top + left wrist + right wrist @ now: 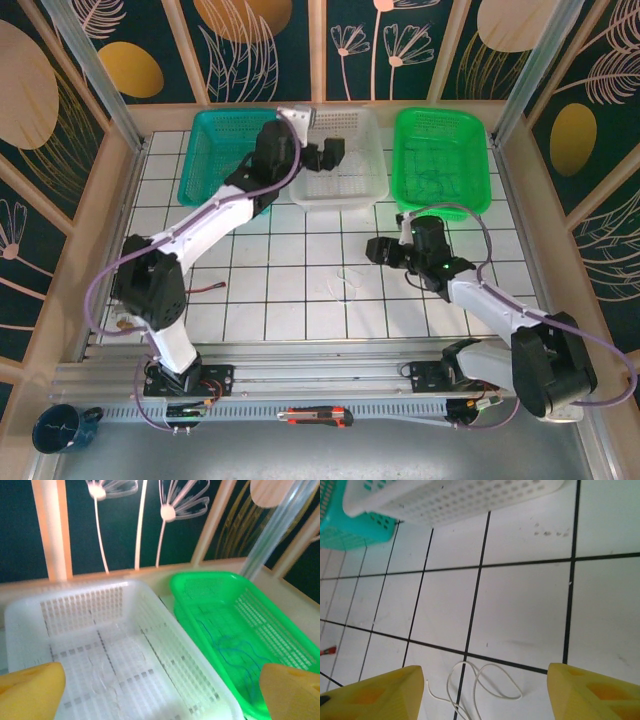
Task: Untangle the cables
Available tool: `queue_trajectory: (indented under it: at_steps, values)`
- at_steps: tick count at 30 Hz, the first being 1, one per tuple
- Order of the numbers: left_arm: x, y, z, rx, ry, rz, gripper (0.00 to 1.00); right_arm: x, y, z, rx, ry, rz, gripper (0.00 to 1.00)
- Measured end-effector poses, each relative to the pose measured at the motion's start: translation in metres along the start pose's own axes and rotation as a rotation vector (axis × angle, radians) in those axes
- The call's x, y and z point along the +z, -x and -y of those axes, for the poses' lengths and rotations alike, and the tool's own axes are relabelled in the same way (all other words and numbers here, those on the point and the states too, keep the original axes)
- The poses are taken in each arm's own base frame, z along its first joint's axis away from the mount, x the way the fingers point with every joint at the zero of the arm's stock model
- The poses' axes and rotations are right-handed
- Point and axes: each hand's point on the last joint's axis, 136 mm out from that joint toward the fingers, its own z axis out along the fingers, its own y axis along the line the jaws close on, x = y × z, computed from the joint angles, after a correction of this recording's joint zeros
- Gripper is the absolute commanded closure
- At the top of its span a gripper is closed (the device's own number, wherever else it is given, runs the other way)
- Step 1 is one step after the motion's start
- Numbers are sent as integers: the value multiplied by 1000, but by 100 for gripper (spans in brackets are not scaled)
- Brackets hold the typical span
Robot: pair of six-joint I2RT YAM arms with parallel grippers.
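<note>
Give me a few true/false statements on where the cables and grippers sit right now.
1. The left gripper hangs open over the white basket. True.
2. A whitish cable lies loose on the tiles. True.
3. The right gripper is shut on that cable. False: its jaws stand open and the cable lies unheld on the tiles.
4. The blue cable also lies on the tiles. False: it lies inside the green basket.
</note>
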Motion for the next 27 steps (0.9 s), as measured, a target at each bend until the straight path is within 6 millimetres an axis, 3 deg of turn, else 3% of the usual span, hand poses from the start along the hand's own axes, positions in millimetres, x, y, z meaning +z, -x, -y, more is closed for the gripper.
queue_trajectory:
  at_steps: [5,8,12,15,20,27]
  values:
    - [-30,-74,-5,-128,-57,-132,1,12,-20,-6,-31,-25,-56,42]
    - [-51,-116,-10,-197,-66,-205,1,16,-36,-22,-73,-1,-96,46]
    - [-83,-149,-21,-267,-39,-239,1,26,-58,-44,-122,30,-160,52]
    - [-98,-146,-27,-303,-7,-198,1,37,-70,-59,-161,37,-205,55]
    - [-114,-111,-35,-344,48,-62,1,57,-84,-81,-218,38,-255,59]
    - [-126,-89,-44,-372,95,35,1,82,-96,-88,-262,-8,-292,60]
